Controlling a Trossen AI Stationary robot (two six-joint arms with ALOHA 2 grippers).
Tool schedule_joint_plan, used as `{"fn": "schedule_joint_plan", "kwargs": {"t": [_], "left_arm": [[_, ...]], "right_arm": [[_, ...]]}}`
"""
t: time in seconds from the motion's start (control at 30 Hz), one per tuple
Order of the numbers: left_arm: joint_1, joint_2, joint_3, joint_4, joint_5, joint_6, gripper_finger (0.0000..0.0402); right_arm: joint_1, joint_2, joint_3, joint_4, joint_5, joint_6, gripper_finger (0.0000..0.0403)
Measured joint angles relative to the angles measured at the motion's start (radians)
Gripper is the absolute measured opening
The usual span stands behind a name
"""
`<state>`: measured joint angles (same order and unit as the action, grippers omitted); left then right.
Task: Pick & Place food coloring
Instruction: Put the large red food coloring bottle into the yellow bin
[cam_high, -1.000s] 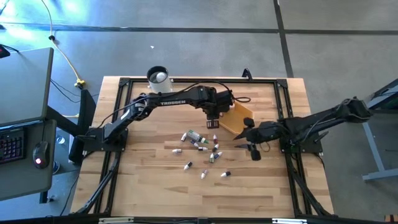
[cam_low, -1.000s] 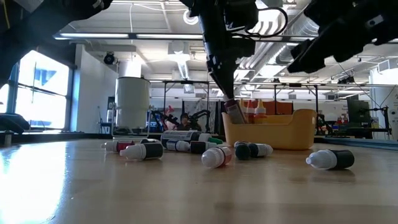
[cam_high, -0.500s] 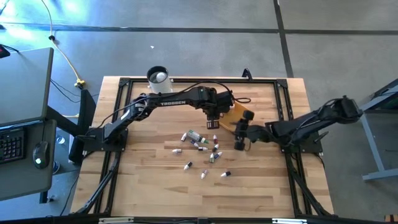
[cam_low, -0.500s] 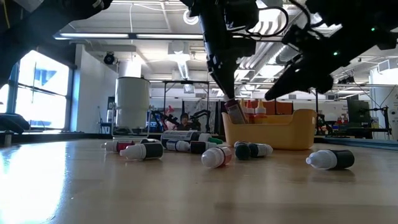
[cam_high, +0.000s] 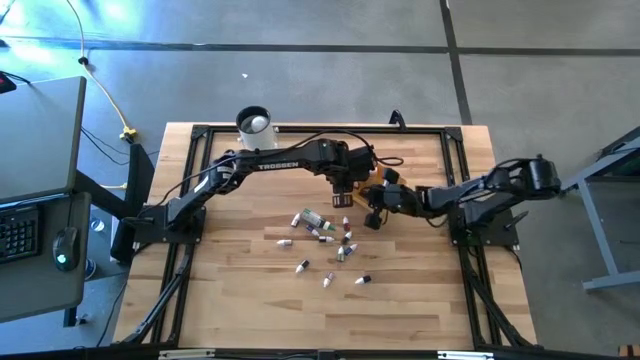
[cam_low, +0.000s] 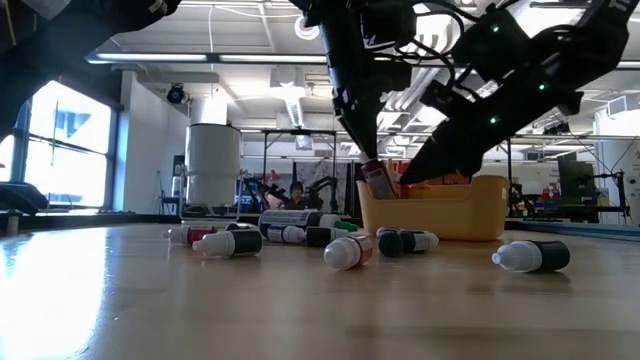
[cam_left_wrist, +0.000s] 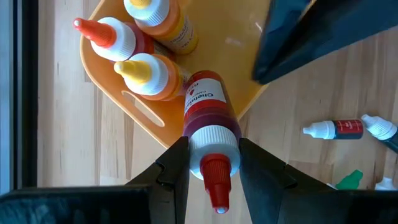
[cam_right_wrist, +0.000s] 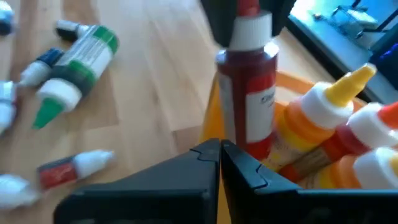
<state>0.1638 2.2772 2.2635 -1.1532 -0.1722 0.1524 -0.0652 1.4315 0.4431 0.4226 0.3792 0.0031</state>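
My left gripper (cam_left_wrist: 213, 155) is shut on a red food coloring bottle (cam_left_wrist: 208, 118) with a white collar and a red cap, over the near-left rim of the orange-yellow tray (cam_left_wrist: 239, 37). In the low view the bottle (cam_low: 378, 180) hangs tilted at the tray's (cam_low: 470, 215) left corner. My right gripper (cam_right_wrist: 219, 148) is shut, its tip close to the bottle's lower end (cam_right_wrist: 249, 140). Three bottles (cam_left_wrist: 146, 68) stand in the tray. Several more bottles (cam_high: 325, 235) lie on their sides on the wood. My left gripper pinches the bottle by its white collar (cam_left_wrist: 213, 144), just below the red cap, between its two fingers. The fingers come from above and point down. The bottle hangs cap up and tilted, its base at the tray's rim. Whether my right gripper touches the bottle or the tray, I cannot tell.
A tall white cup (cam_high: 254, 124) with a dark rim stands at the far left of the table. Loose bottles (cam_low: 530, 256) lie scattered near the middle. A black frame (cam_high: 190, 180) runs round the tabletop. Bare wood lies toward the near edge.
My right gripper has swung from the table's right side toward the tray and my left gripper, tipped downward, and shut with nothing in it. My left gripper and its red bottle have stayed where they were.
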Motion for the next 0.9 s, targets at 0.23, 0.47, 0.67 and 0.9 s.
{"fn": "schedule_joint_plan", "kwargs": {"t": [0.23,0.47,0.67,0.9], "left_arm": [[0.000,0.000,0.000,0.001,0.028,0.023,0.0106],[0.001,0.000,0.000,0.001,0.027,0.027,0.0106],[0.001,0.000,0.000,0.006,0.027,0.027,0.0106],[0.000,0.000,0.000,0.010,0.012,0.027,0.0121]], "right_arm": [[-0.049,0.083,0.000,0.082,-0.026,-0.002,0.0002],[-0.087,0.136,0.000,0.121,-0.044,-0.002,0.0002],[-0.099,0.158,0.000,0.175,-0.075,-0.002,0.0001],[-0.099,0.158,0.000,0.175,-0.082,-0.002,0.0001]]}}
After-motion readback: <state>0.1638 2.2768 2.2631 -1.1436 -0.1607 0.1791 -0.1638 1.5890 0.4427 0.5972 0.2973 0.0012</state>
